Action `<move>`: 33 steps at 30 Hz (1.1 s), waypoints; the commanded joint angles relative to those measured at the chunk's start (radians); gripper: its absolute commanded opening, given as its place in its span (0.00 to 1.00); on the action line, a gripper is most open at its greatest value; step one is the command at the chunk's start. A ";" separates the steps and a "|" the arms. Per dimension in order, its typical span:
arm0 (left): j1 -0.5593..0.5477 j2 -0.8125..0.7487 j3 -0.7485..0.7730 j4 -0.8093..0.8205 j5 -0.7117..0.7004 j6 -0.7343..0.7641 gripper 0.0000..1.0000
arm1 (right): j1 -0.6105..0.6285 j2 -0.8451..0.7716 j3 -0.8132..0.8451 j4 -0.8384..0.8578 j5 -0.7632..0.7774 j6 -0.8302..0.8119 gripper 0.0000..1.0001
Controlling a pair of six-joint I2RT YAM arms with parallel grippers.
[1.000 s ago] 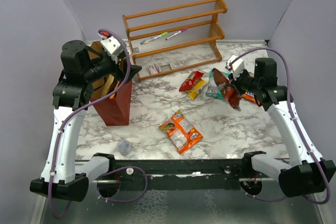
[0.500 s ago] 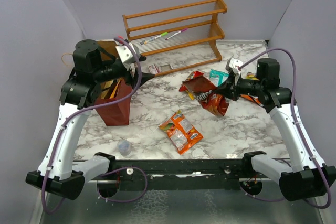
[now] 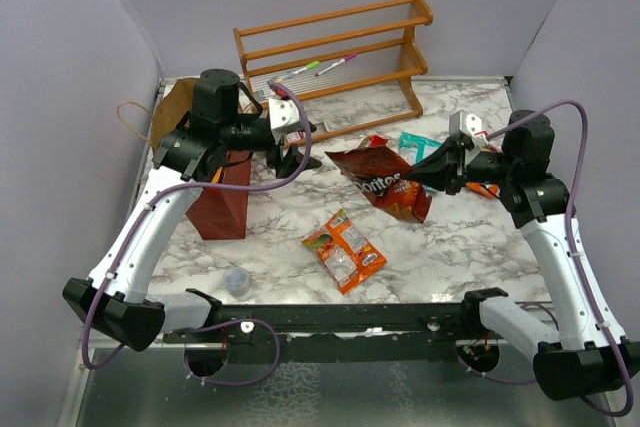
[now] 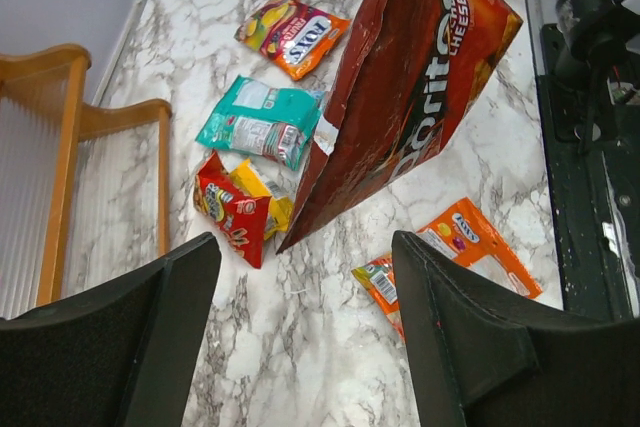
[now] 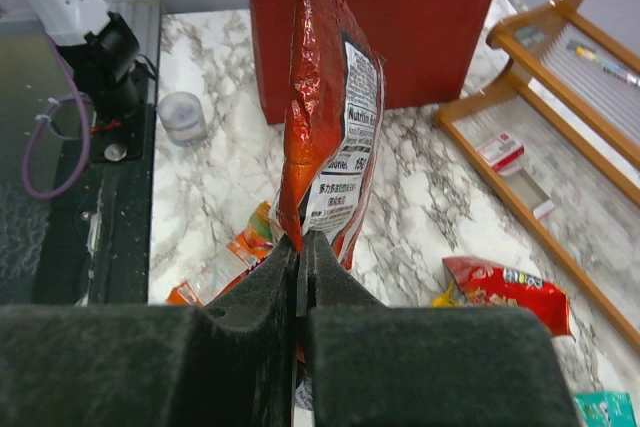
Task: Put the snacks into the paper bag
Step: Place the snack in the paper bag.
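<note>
While clamped at 1 edge in the right hand [image 5: 300, 244], large Doritos chip bag [image 3: 383, 180] held over mid-desk [image 3: 280, 217] — well apart from the upright paper bag [image 3: 222, 205]. Left hand [image 4: 305, 247] — fingers spread, holding nothing. 1 orange packet [image 3: 345, 250] flat on desk.

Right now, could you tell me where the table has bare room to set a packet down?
Bare marble lies between the paper bag and the orange packet, and near-right between that packet and the right arm. It is crowded behind, where the held Doritos bag hangs beside the teal packet near the rack.
</note>
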 commanded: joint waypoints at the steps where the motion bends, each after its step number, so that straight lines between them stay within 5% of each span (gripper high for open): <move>1: -0.023 0.012 0.006 0.003 0.116 0.103 0.76 | -0.003 -0.028 0.025 0.098 -0.136 0.084 0.01; 7: -0.044 0.020 -0.056 0.125 0.208 0.078 0.78 | -0.002 -0.040 0.027 0.116 -0.183 0.123 0.01; 20: -0.068 0.019 -0.212 0.351 0.321 -0.111 0.65 | -0.003 -0.049 -0.003 0.229 -0.225 0.231 0.01; 28: -0.075 0.024 -0.255 0.531 0.366 -0.295 0.54 | -0.002 -0.054 -0.030 0.245 -0.220 0.231 0.01; 33: -0.085 0.023 -0.271 0.572 0.362 -0.336 0.39 | -0.002 -0.054 -0.039 0.269 -0.215 0.254 0.01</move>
